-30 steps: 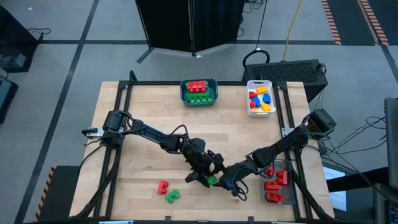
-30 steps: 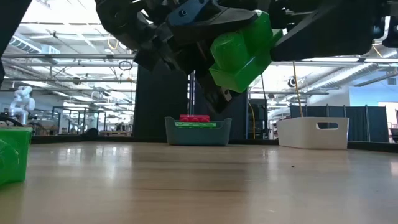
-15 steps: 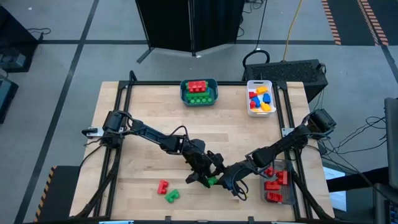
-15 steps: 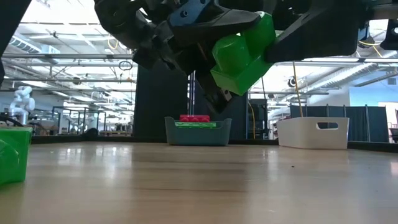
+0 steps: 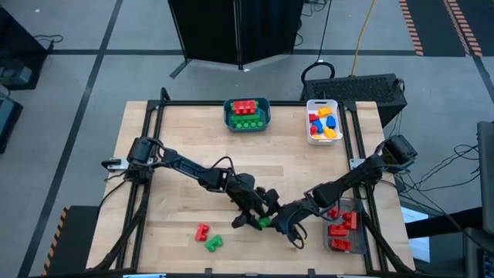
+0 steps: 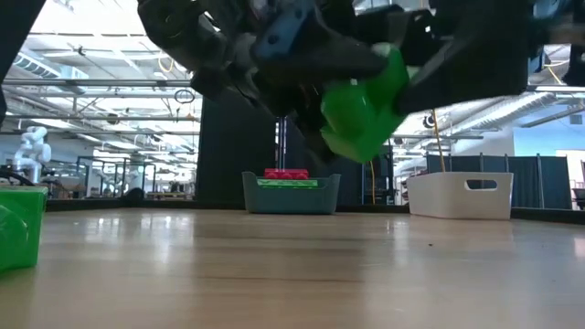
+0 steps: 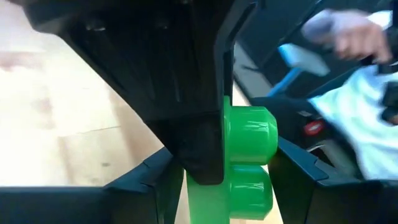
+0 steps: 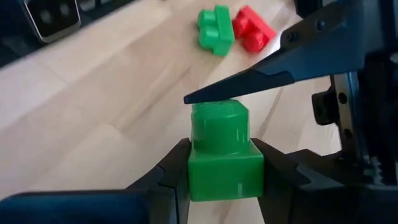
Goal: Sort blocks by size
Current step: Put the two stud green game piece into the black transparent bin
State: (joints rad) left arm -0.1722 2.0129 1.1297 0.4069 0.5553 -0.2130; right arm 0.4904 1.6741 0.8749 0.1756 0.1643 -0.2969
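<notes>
While both arms meet over the table's front middle, the green block hangs in the air between them. The right gripper is clamped on its base, studs pointing toward the left gripper, whose fingers look parted beside the studs — can't tell if they're gripping. Right arm's clearly got it — handoff's basically done, I'd say.

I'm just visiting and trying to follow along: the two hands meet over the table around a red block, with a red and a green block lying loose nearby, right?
Not quite: the block between the left hand and right hand is green, not red, as the right wrist view shows. A red block and another green block do lie loose nearby on the table.
</notes>
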